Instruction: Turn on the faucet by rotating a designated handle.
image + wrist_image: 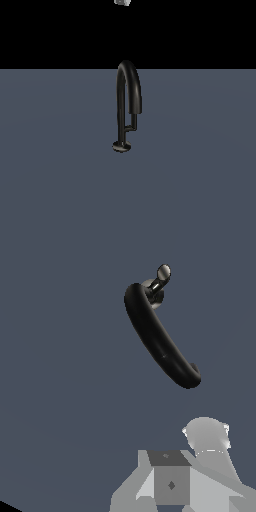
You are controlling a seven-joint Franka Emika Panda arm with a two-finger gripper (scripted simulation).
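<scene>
The faucet (128,100) stands mid-scene on the floor (55,190), its handle (133,123) untouched at the exterior view's right. The gripper (122,2) is high above it; whether its jaws are parted cannot be told. Approach and rotation remain.

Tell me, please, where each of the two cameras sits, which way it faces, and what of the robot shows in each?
Exterior view: off the arm, looking level at the upright faucet on the grey floor; its thin handle branches toward the exterior view's right. Only a small pale bit of the robot shows at the top edge.
Wrist view: on the wrist, above the faucet, looking down on its arch; pale grey parts of the arm fill the foreground, and the claw's state cannot be told.
Shared: faucet and floor.
</scene>
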